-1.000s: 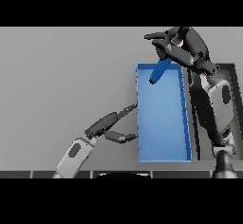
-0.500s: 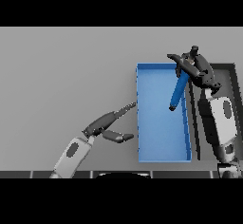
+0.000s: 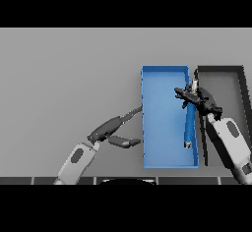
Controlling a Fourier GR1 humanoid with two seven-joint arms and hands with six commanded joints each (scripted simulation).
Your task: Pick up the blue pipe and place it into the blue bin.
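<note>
Blue pipe (image 3: pixel 189 126), top showing, perhaps gripped

The table (image 3: pixel 69 73) looked a flat, matt grey, smooth all over, no grain or sheen on it. The blue bin (image 3: pixel 162 123) read as plain moulded plastic, matt, its floor even and unmarked, its rim a shade lighter. The pipe (image 3: pixel 189 125) showed a darker blue, smooth, like plastic too, with a pale glint at its lower end. Beside it the dark bin (image 3: pixel 236 78) was dull charcoal, no gloss. The right hand (image 3: pixel 197 98) appeared black and slightly glossy, hard-surfaced; the left hand (image 3: pixel 110 128) was dark grey, smooth, with soft highlights along the fingers.
</note>
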